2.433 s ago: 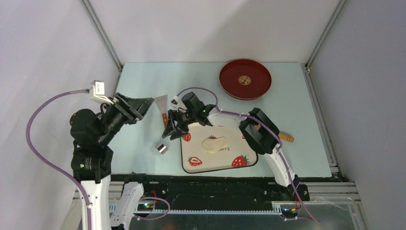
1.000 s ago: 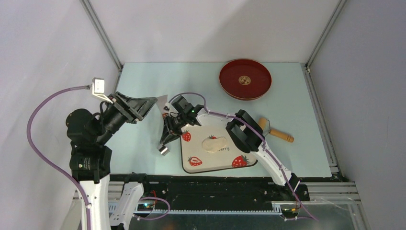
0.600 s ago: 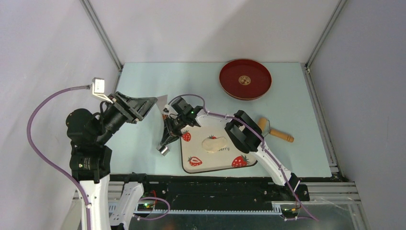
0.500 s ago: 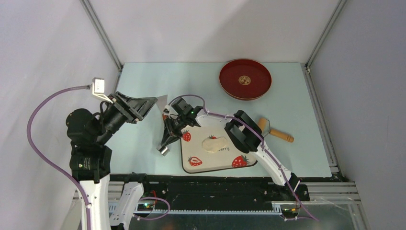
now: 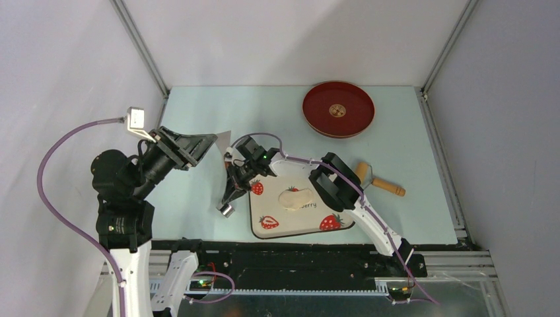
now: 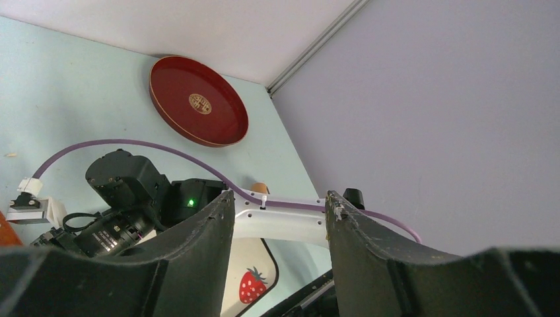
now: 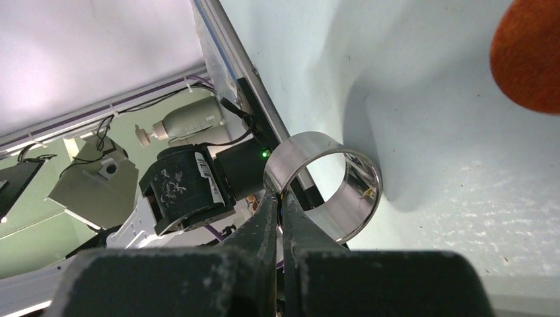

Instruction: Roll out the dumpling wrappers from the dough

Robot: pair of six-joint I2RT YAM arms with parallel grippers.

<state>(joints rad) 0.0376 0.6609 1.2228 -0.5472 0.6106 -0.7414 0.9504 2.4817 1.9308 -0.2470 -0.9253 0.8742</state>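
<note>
While the right arm reaches across to the table point(image 5: 218, 109) just left of the strawberry plate point(image 5: 277, 223), the right gripper point(image 7: 280, 198) is clamped tight on the steel ring cutter point(image 7: 333, 191), with the thin near wall pinched between the two fingers. The ring sits tilted in the grip, its open face toward the wrist camera. Its shadow falls on the teal surface; whether its lower rim touches the table cannot be told.

The dough point(image 5: 295, 197) is a flattened oblong cream lump lying near the middle of the plate, apart from the cutter and untouched by either gripper.

The left gripper point(image 6: 279, 201) is held up off the table at the left and aimed toward the far right corner, fingers parted with nothing between them.

The red tray point(image 5: 320, 112) is at the far right of the table. The wooden roller point(image 5: 388, 187) lies to the right of the plate, partly hidden by the right arm.
</note>
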